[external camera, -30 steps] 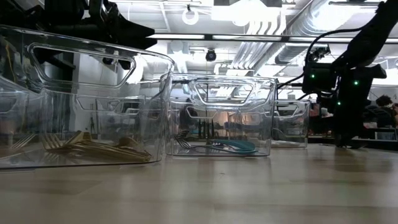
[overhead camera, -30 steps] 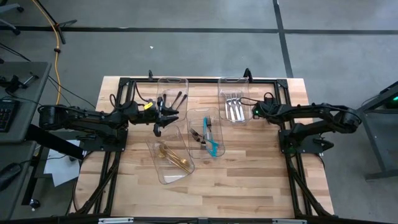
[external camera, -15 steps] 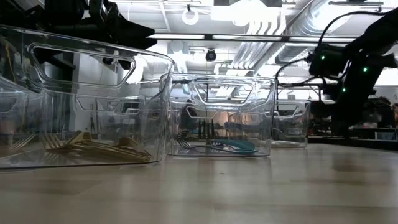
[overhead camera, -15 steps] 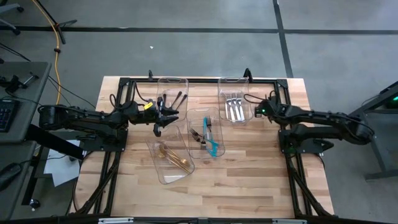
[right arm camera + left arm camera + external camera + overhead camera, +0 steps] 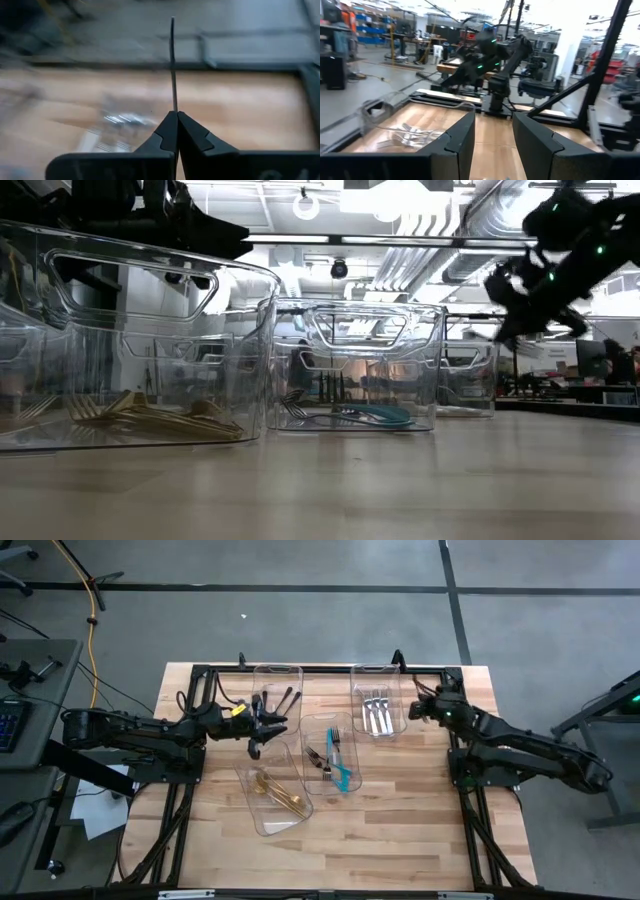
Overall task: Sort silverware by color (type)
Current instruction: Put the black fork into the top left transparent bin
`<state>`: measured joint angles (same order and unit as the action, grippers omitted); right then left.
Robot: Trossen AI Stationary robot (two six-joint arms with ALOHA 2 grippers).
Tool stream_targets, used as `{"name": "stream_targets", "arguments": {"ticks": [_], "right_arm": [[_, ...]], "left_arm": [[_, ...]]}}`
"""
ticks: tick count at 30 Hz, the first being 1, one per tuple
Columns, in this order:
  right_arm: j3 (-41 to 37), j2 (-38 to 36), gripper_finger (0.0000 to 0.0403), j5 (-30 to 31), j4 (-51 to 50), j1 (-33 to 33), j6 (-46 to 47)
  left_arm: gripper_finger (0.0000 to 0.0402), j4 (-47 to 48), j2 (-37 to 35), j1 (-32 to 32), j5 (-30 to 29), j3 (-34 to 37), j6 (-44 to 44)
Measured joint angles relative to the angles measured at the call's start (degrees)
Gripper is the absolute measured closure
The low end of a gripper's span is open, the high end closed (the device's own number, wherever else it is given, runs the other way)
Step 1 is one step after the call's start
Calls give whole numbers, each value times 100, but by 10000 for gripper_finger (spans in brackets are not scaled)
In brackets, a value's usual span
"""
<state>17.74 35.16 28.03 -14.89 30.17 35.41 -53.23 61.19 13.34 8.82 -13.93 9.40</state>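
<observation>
We see the silverware sorted across four clear bins on the desk [image 5: 400, 830]: gold forks [image 5: 280, 795] in the nearest bin, teal-handled pieces [image 5: 340, 762] in the middle one, black pieces [image 5: 285, 700] in the far left bin, silver forks [image 5: 376, 712] in the far right bin. The right wrist view shows a thin dark utensil [image 5: 173, 65] pinched in the closed right hand [image 5: 420, 706], beside the silver bin. The left hand [image 5: 262, 727], half open and empty, hovers by the black pieces.
</observation>
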Motion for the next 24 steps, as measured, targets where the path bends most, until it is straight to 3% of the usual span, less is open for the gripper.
{"name": "stream_targets", "arguments": {"ticks": [5,11,18,24], "right_arm": [[9,-127,402,-263,1480,-605,-610],[11,329,402,-459,3060,-1649,-1385],[11,1551,403,-463,5181,-2663,-1951],[15,2853,403,-466,7137,-3147,-2361]], "left_arm": [[275,-11,0,2,-160,0,-272],[275,-30,0,2,-162,0,-619],[275,-244,2,-52,-82,0,-681],[275,-410,2,-394,-22,0,-1155]]}}
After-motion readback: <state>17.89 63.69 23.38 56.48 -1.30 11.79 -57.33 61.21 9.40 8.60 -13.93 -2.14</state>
